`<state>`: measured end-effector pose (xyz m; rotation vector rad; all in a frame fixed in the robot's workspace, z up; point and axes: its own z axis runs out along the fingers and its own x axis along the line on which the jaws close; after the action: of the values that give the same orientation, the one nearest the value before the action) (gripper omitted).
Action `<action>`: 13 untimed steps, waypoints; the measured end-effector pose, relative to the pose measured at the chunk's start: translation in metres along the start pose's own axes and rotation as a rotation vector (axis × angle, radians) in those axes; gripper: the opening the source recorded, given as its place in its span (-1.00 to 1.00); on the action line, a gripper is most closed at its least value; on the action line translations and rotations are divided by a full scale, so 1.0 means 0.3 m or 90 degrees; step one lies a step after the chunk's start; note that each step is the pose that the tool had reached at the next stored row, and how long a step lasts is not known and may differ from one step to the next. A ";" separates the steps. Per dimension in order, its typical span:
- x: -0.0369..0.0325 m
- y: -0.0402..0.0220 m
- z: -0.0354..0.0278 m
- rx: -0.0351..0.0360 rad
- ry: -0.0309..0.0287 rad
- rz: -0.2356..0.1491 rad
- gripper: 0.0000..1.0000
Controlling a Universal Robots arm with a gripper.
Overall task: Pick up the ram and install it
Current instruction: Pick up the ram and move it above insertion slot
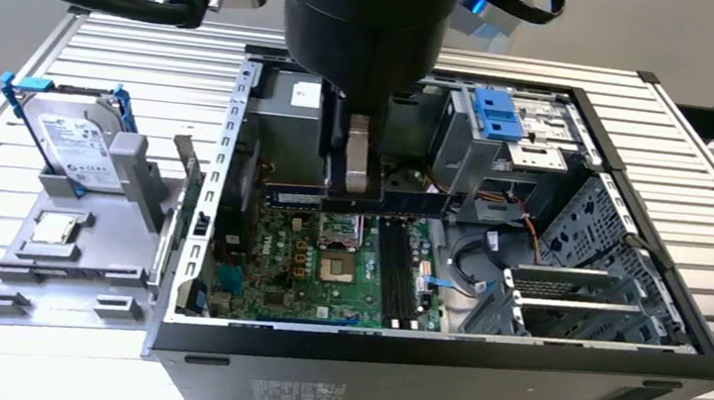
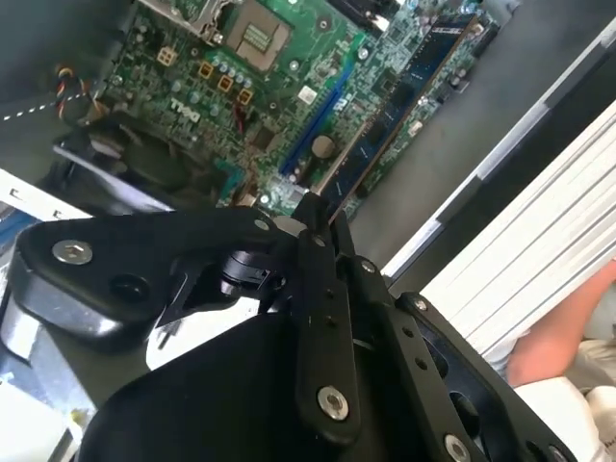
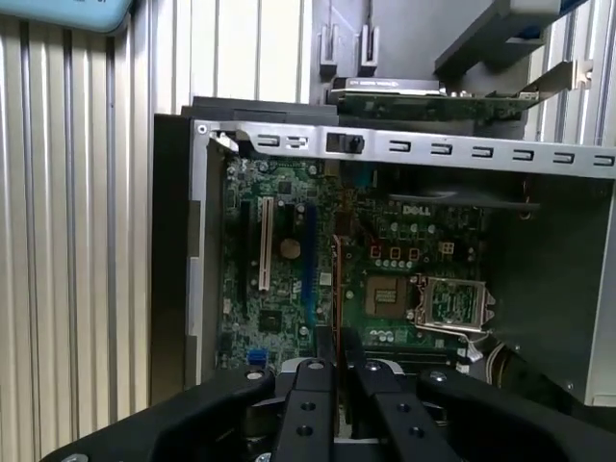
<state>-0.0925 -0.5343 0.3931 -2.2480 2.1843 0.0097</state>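
We have the ram (image 2: 404, 96) pinched between narrow fingers (image 3: 310, 385), high over the motherboard (image 1: 310, 265) above the case (image 1: 444, 388). Install step: it lies across the black slots (image 1: 393, 264), so we judge it needs turning to line up.

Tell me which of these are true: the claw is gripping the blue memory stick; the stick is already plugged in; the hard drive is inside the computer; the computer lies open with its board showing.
1. The gripper is shut on the ram. True.
2. The ram is already seated in a slot. False: it is in the gripper's grip over the motherboard, not plugged in.
3. The hard drive is inside the computer case. False: it stands on the grey tray outside the case, at the exterior view's left.
4. The computer case lies open with the motherboard exposed. True.
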 end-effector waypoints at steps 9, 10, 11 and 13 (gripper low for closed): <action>0.000 -0.042 0.000 0.0001 0.0001 0.010 -1.00; 0.000 -0.044 0.000 0.0001 0.0001 0.010 -1.00; 0.000 -0.047 0.000 0.0001 0.0001 0.010 -1.00; 0.001 -0.063 0.000 0.0001 0.0001 0.010 -1.00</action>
<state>-0.0735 -0.5340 0.3930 -2.2301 2.2027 0.0094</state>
